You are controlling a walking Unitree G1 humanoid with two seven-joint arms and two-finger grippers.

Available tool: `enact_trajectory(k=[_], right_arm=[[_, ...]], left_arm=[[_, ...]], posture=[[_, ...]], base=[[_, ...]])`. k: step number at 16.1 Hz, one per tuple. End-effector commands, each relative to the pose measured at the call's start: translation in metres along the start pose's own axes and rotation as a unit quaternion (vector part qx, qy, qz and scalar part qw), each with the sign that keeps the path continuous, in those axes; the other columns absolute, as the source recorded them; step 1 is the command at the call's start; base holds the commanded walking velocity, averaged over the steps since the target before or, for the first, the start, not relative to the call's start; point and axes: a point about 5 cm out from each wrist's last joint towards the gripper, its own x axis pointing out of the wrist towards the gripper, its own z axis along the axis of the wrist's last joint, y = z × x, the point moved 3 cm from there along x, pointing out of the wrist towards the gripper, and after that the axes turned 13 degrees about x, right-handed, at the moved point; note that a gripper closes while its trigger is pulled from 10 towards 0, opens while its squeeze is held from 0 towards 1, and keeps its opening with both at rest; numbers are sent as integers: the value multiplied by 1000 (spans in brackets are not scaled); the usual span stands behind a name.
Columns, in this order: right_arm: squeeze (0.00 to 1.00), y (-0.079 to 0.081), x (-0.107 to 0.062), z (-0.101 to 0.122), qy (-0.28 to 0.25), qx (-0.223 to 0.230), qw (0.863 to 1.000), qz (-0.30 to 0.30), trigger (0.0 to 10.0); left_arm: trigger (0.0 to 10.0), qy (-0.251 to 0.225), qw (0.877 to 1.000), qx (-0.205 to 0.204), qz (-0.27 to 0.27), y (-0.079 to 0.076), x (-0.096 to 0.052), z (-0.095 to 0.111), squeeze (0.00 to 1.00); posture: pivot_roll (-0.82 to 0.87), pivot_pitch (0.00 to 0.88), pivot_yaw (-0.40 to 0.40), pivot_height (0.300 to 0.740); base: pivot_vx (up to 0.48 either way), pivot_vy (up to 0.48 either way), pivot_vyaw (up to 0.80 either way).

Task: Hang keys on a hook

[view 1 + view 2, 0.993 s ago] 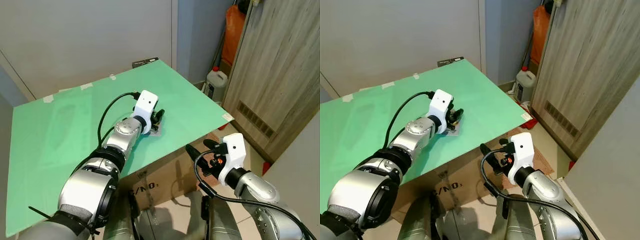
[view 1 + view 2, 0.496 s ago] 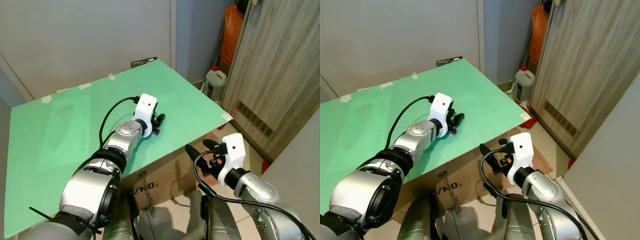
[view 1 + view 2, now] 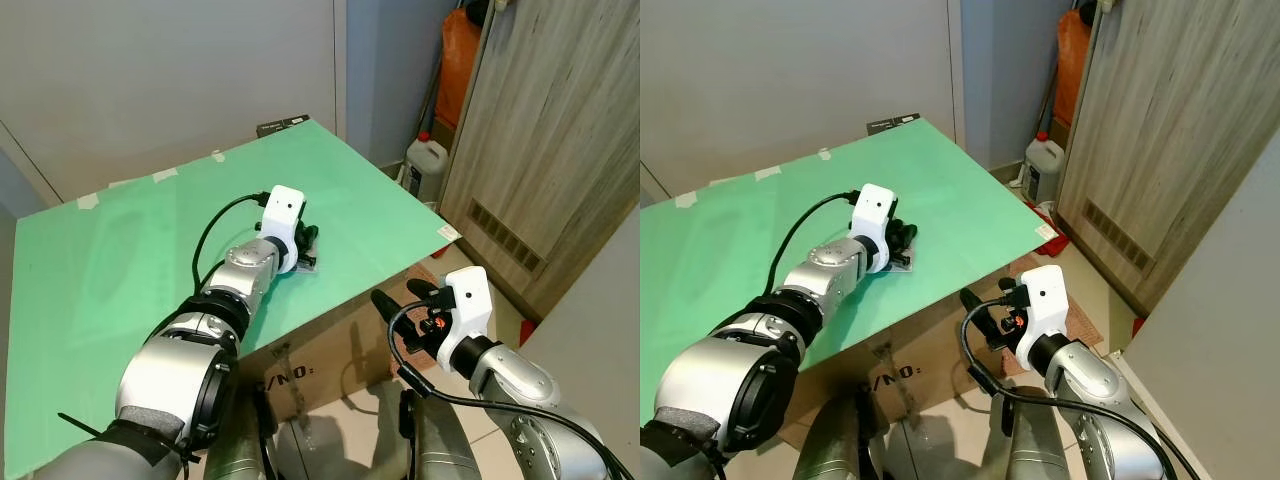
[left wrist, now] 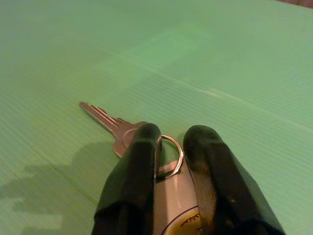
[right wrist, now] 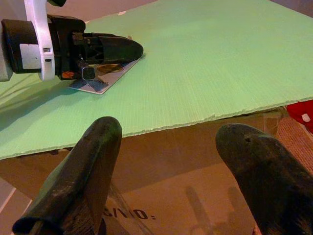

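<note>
Left gripper [image 4: 168,147]: fingers nearly closed, straddling the key ring [image 4: 172,155] of the keys [image 4: 115,128], which lie flat on the green board [image 3: 120,250]. Firm grip on the ring? Cannot tell. Blade points to 10 o'clock of the fingertips in the wrist view.

Risk: pads pinch only thin wire; keys may slip or swing on lifting.

Right gripper [image 5: 171,147]: wide open, empty, off the board's edge.

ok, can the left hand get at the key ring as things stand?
Probably yes. The left hand is already down on the green board, its fingers straddling the key ring with the key lying flat ahead. Nothing stands in between.
</note>
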Motion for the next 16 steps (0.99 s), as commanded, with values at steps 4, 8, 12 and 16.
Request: enact_trajectory(k=[4,8,12,16], right_arm=[[0,2,-1,3,-5,0,1000,1,10000],[0,2,1,3,-4,3,1000,2,10000],[0,2,3,4,-4,2,1000,4,10000],[0,2,4,6,-5,-2,1000,13,10000]], left_arm=[[0,-34,999,36,21,7,-1,12,0],[0,-115,993,27,27,0,-2,36,0],[0,-161,986,32,17,-3,-5,52,0],[10000,-110,989,51,85,20,-8,33,0]], posture=[[-218,0,103,574],[-216,0,103,574],[-200,0,98,574],[-187,0,100,574]], base=[[0,0,0],[0,0,0],[0,0,0],[0,0,0]])
